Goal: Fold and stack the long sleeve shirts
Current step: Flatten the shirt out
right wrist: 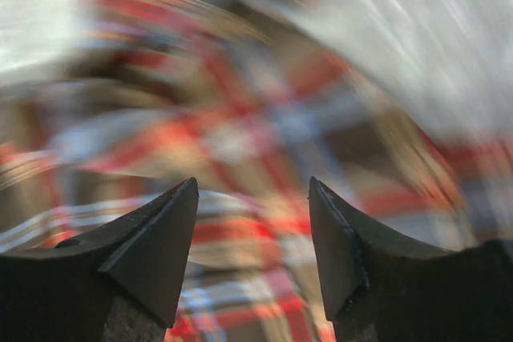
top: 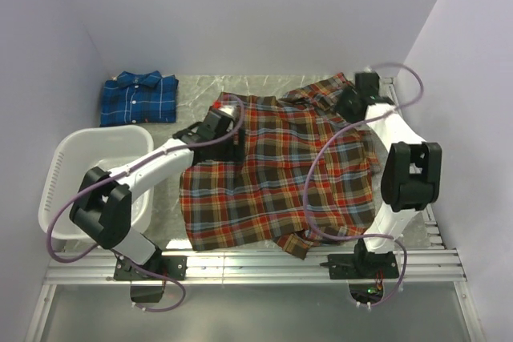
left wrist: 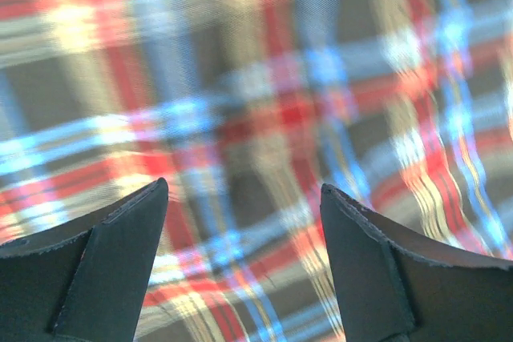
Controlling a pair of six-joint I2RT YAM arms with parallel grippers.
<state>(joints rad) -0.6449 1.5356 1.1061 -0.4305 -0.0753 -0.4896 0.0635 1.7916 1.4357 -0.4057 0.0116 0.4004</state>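
Note:
The red-orange plaid shirt (top: 280, 174) lies spread across the middle of the table, a bunched part at its far right corner. The blue plaid shirt (top: 139, 98) lies folded at the far left. My left gripper (top: 232, 130) is over the red shirt's far left part; in the left wrist view it (left wrist: 244, 190) is open with plaid cloth (left wrist: 264, 94) close below and nothing between the fingers. My right gripper (top: 350, 102) is over the shirt's far right corner; in the right wrist view it (right wrist: 252, 186) is open above blurred plaid cloth (right wrist: 240, 134).
A white slotted basket (top: 94, 178) stands at the left, partly under the left arm. Grey walls close in the table at back, left and right. A metal rail (top: 256, 266) runs along the near edge.

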